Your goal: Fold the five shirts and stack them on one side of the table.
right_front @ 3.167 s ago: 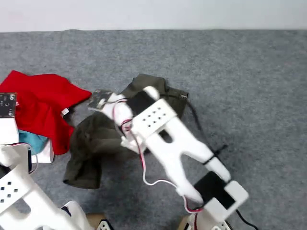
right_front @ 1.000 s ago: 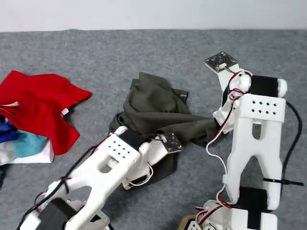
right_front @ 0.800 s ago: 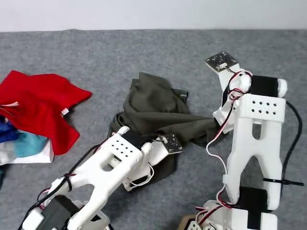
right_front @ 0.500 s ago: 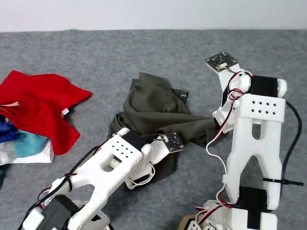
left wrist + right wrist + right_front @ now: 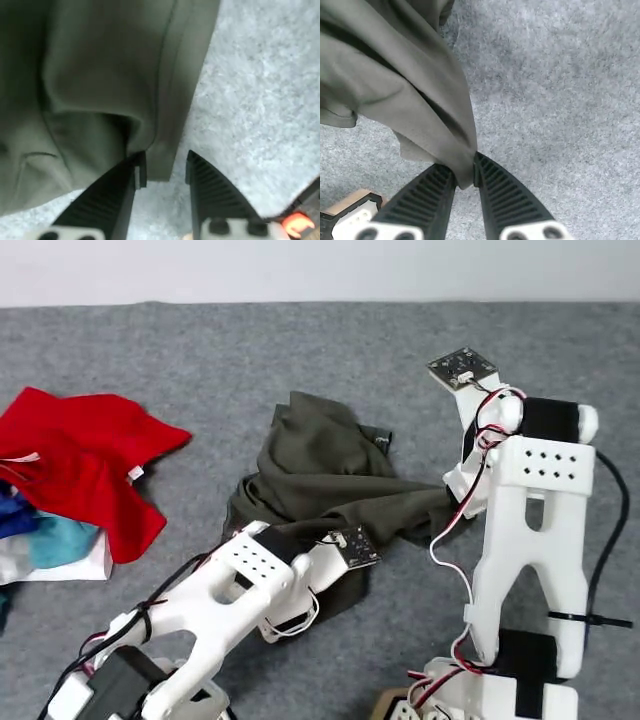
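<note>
Reaching in from the near left corner in the high view, the left arm (image 5: pixel 235 585) lies low and slanted over the grey table (image 5: pixel 200 360), its wrist end above the near edge of the olive shirt (image 5: pixel 315 465). The right arm (image 5: pixel 530 500) stands on the right side, stretched straight away from its base, with its wrist bent down toward the shirt's right end. The olive shirt lies crumpled in the middle of the table, and one fold is drawn out sideways as far as the right arm. Well apart from it, at the left edge, a red shirt (image 5: pixel 85 465) is spread loosely. It touches a small heap of blue and teal cloth (image 5: pixel 45 535) and a white piece (image 5: pixel 70 568).

Seen from the left wrist, the left gripper (image 5: pixel 165 167) hangs just over the table with its jaws a narrow way apart. The shirt's folded hem reaches down into the gap, against one black ribbed finger (image 5: pixel 122 192) and clear of the other.

Seen from the right wrist, the right gripper (image 5: pixel 464 172) is pinched tight on a corner of the olive shirt. The cloth rises from between the fingertips in a taut fold, with bare table around it.
</note>
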